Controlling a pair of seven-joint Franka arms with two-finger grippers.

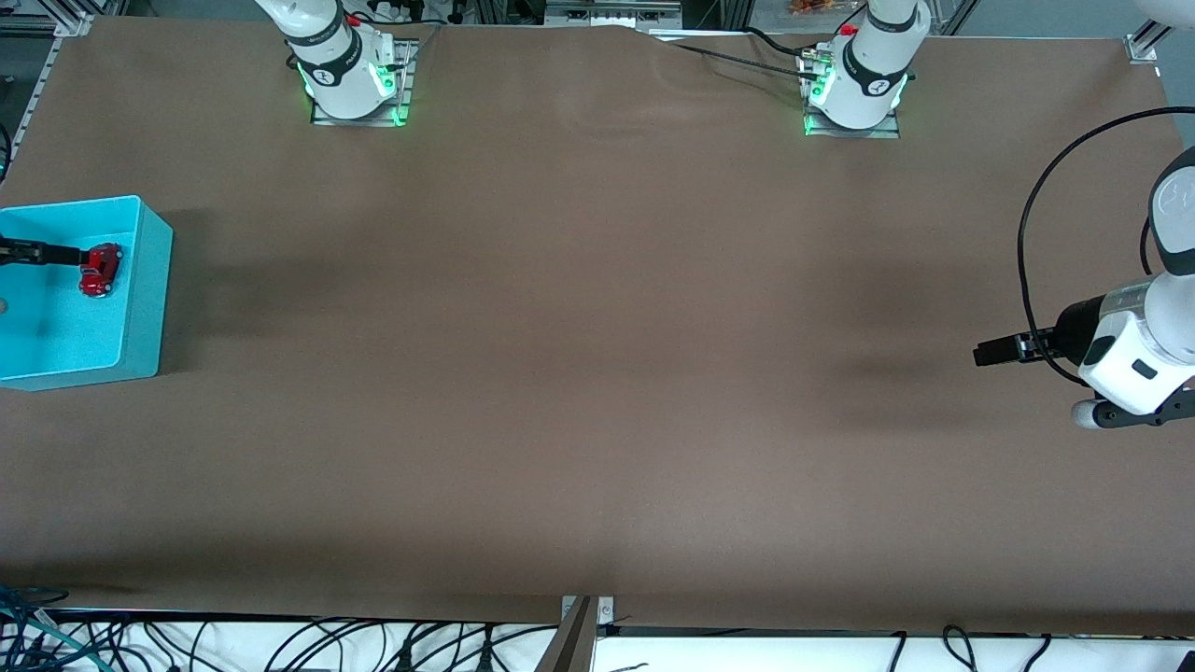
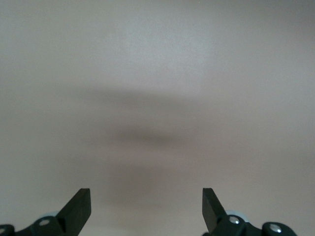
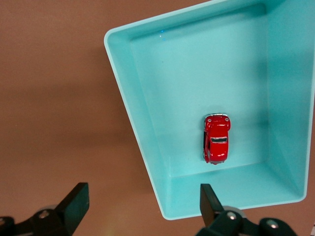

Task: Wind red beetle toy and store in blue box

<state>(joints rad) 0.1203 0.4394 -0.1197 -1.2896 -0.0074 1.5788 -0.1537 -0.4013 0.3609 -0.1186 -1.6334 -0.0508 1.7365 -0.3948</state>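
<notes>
The red beetle toy (image 1: 101, 269) lies on the floor of the blue box (image 1: 149, 299), which stands at the right arm's end of the table. In the right wrist view the toy (image 3: 216, 138) rests on its wheels inside the box (image 3: 197, 69), free of any finger. My right gripper (image 1: 70, 254) is up over the box, open and empty; in its wrist view the gripper (image 3: 142, 201) straddles one box wall from above. My left gripper (image 1: 994, 350) is open and empty over bare table at the left arm's end, and its wrist view (image 2: 146, 204) shows only the table.
The brown table (image 1: 579, 373) holds nothing else between the box and the left gripper. The two arm bases (image 1: 355, 75) (image 1: 854, 89) stand along its edge farthest from the front camera. Cables hang below its nearest edge.
</notes>
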